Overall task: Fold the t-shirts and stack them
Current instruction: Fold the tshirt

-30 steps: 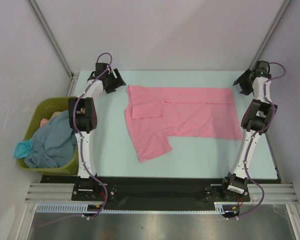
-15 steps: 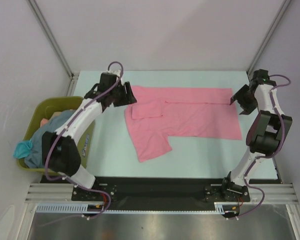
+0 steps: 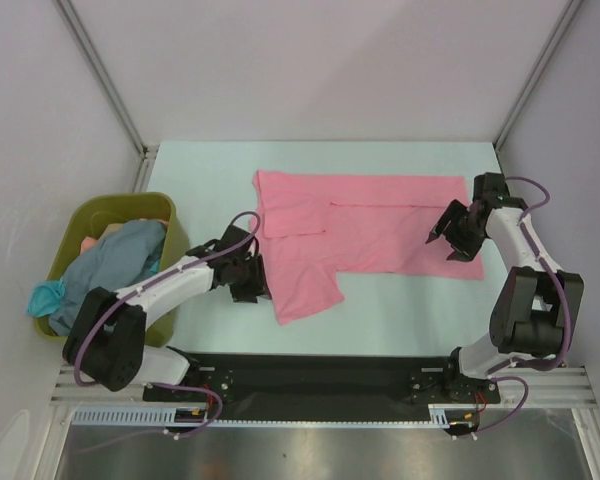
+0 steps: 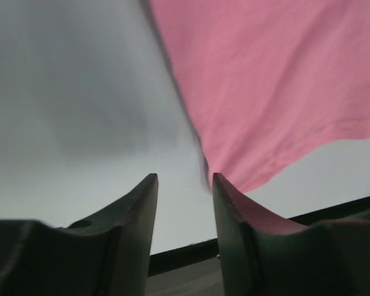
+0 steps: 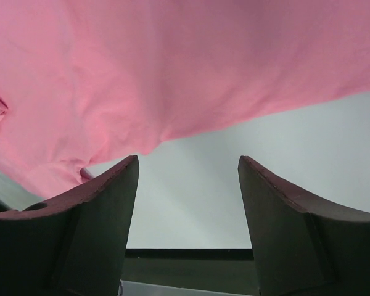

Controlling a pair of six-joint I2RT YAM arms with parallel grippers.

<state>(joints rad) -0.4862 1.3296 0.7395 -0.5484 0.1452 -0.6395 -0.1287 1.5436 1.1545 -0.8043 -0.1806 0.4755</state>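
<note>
One pink t-shirt (image 3: 365, 225) lies partly folded on the counter (image 3: 210, 170); more shirts (image 3: 105, 275) fill the olive bin (image 3: 80, 215) (none stacked yet). Left end effector (image 3: 248, 278) and right end effector (image 3: 450, 238) stand open, empty, at its edges.

My desk (image 3: 400, 300) was pale mint, boxed by plain lilac-grey walls (image 3: 310, 60), aluminium posts (image 3: 100, 75) in the far corners, light even, steel sheet (image 3: 310, 450) below.
</note>
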